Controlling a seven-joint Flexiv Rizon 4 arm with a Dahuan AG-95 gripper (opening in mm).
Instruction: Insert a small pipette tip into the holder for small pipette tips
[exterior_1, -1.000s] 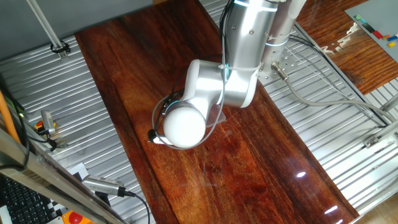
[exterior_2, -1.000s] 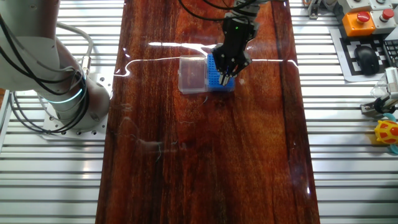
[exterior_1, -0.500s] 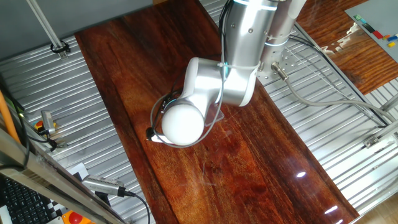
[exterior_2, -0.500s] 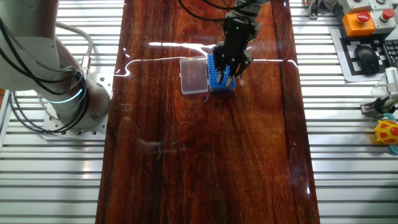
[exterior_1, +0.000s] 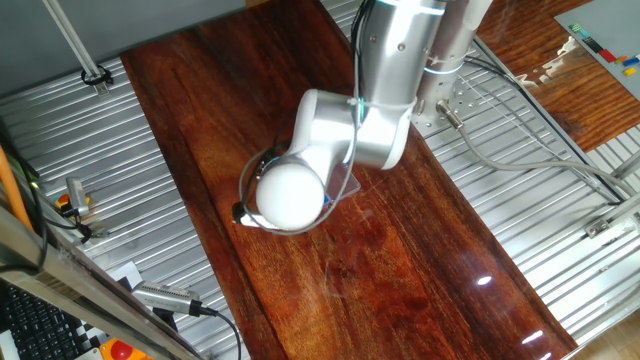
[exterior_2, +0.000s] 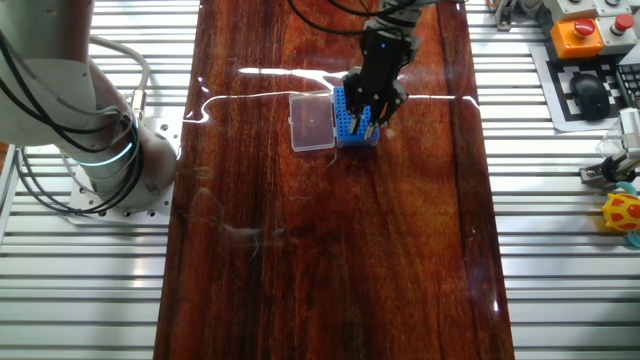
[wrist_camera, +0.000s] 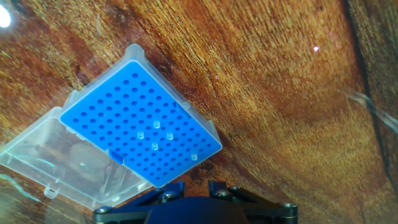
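The holder for small pipette tips is a bright-blue rack with a grid of holes. Several pale tips stand in it near its middle. Its clear lid lies open, joined on the left. In the other fixed view the holder sits at the far middle of the wooden table. My gripper hangs just above the holder's right part with its fingers apart and nothing between them. In the hand view only the finger bases of the gripper show at the bottom edge. In the one fixed view the arm hides the holder.
The clear lid lies left of the rack. The robot base stands off the table's left side. A keyboard, a mouse and an orange button box sit on the right, beyond the table edge.
One second ago the fingers were close together low on the rack. They have since spread apart, and the rack and lid shifted slightly right. The arm has edged a little left in the one fixed view.
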